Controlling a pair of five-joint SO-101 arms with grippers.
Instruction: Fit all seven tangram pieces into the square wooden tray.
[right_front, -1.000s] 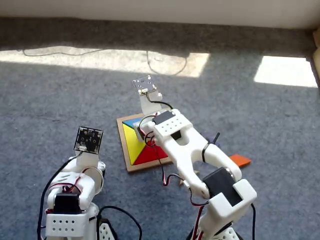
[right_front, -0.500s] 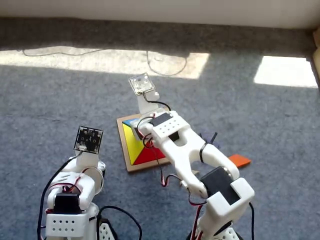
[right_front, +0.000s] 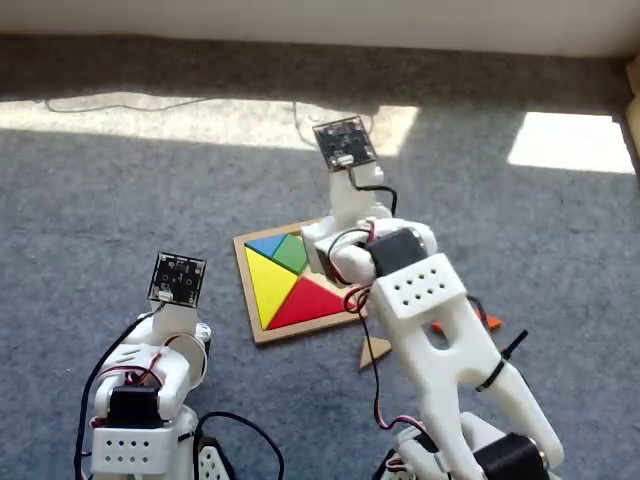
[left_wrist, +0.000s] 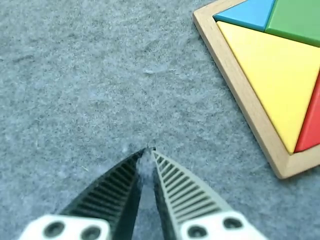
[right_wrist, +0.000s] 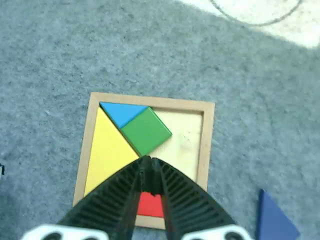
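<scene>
The square wooden tray (right_front: 250, 325) lies on the grey carpet. In it are a blue triangle (right_front: 265, 243), a green square (right_front: 292, 252), a yellow triangle (right_front: 268, 285) and a red triangle (right_front: 310, 303). My right gripper (right_wrist: 149, 160) is shut and empty, hovering above the tray (right_wrist: 207, 135) near the green square (right_wrist: 146, 131); bare wood (right_wrist: 186, 142) shows beside that square. A dark blue triangle (right_wrist: 272, 220) lies on the carpet off the tray's side. My left gripper (left_wrist: 149, 151) is shut and empty over bare carpet, apart from the tray (left_wrist: 235, 95).
An orange piece (right_front: 491, 322) peeks out beside the right arm (right_front: 430, 300). A tan triangular piece (right_front: 372, 350) lies on the carpet by the tray's near right corner. The thin shadow of a cable (right_front: 330, 140) runs over the sunlit carpet at the back. The left arm (right_front: 150, 380) stands at the front left.
The right arm has swung to the right and drawn back from the tray, uncovering the green square and the tray's middle. The left arm has not moved.
</scene>
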